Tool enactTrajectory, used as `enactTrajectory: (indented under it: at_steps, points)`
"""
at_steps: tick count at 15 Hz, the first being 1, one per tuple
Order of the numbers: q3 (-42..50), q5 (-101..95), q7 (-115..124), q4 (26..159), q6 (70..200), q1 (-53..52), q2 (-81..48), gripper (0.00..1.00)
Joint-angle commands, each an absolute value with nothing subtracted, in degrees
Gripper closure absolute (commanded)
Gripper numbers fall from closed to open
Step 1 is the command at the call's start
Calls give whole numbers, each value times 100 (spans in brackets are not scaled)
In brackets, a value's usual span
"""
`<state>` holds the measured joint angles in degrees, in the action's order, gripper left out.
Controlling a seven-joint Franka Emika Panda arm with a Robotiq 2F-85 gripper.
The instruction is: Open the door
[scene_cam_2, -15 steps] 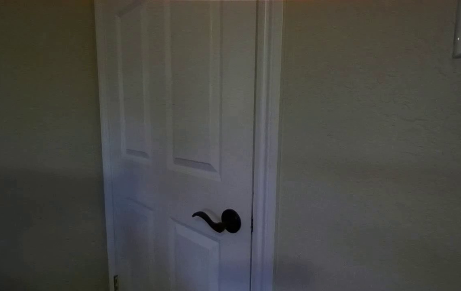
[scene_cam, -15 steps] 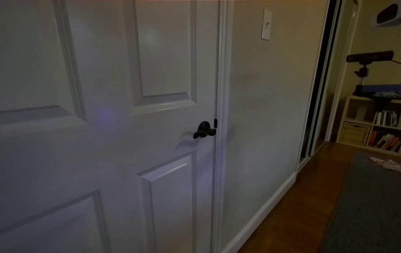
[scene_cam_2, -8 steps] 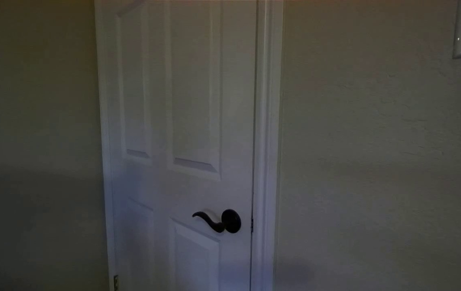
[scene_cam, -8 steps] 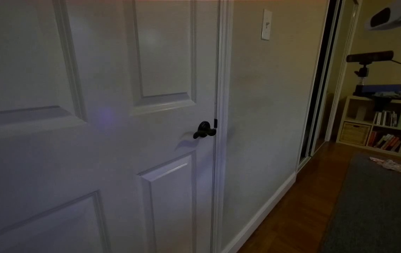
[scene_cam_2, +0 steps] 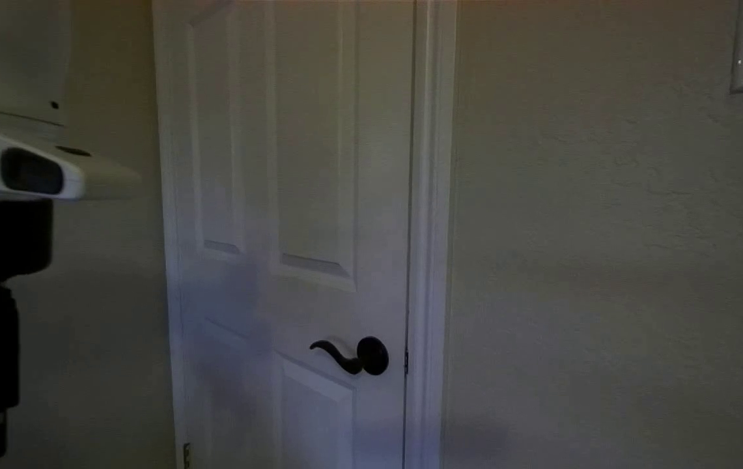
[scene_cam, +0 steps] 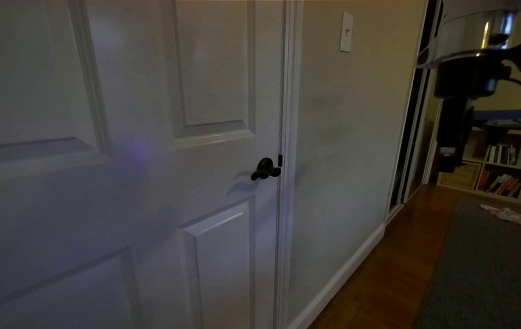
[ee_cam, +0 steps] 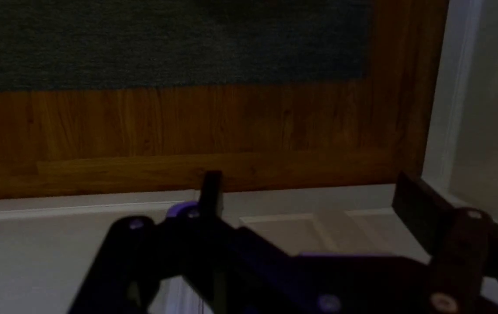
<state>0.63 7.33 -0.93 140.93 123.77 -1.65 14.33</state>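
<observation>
Exterior view — panelled door, curled metal-looking lever.

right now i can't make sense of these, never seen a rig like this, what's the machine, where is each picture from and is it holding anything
The machine is a Franka Panda robot arm with a black two-fingered gripper at its end, meant to open the white panelled door. The two exterior views come from cameras outside the robot, both showing that door and its dark lever handle. The wrist view comes from a camera on the arm, looking down past the gripper at a wood floor and a dark grey rug. In an exterior view, a crumpled cloth lies on the rug. The gripper stands open, holding nothing, away from the handle.
</observation>
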Motion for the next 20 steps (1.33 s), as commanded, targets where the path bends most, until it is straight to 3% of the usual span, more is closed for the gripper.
enactTrajectory:
  at_steps: [1, 4, 12, 20]
  points:
    - [25, 939, 785, 13403, 12774, -35, 499, 0]
    - [7, 1121, 1528, 12928, 13049, -54, -34, 0]
    - [21, 966, 1118, 13110, 12936, -65, 94, 0]
    - [-9, 1746, 3053, 12086, 14332, -226, -1586, 0]
